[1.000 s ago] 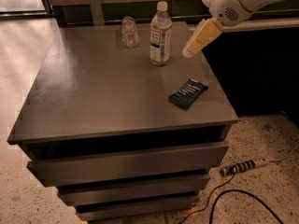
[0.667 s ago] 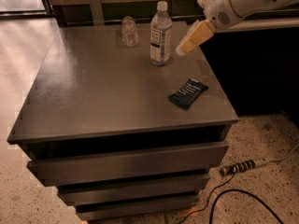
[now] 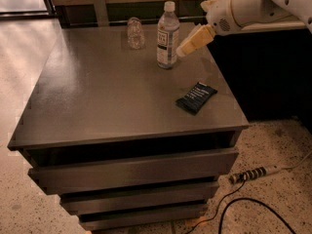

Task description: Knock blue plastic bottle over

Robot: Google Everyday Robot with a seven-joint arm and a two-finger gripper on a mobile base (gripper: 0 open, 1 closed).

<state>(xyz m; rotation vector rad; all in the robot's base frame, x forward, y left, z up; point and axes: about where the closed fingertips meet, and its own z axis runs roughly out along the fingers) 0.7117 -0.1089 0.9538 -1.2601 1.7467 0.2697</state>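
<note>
You have the bottle (image 3: 167, 35) standing upright on the cabinet (image 3: 97, 96) top, toward the back edge and right of centre; its white cap is on and its label faces the camera.

The gripper (image 3: 182, 50) sits just right of the bottle, level with its lower half; it is cream-coloured and slants down and left toward the bottle; its tip lies at the bottle's right side and may be touching, though from this angle you cannot settle whether there is contact or a sliver of gap; the gripper is set wide.

The arm (image 3: 253, 6), white, runs up and to the right of the bottle; it leaves the view at the top right corner.

A glass (image 3: 136, 32), clear and ribbed, stands upright to the left of the bottle; it is near but apart, and slightly further back.

A packet (image 3: 196, 97), dark with pale print, lies flat in front of the bottle and to its right; it is well apart from the bottle, near the cabinet's right edge.

Below the surface that carries the bottle, the cabinet front shows stacked drawers (image 3: 131, 172); the top one stands slightly proud.

On the speckled floor (image 3: 287, 145), well in front of the bottle and to its right, a black cable (image 3: 253, 204) lies in a loop.
</note>
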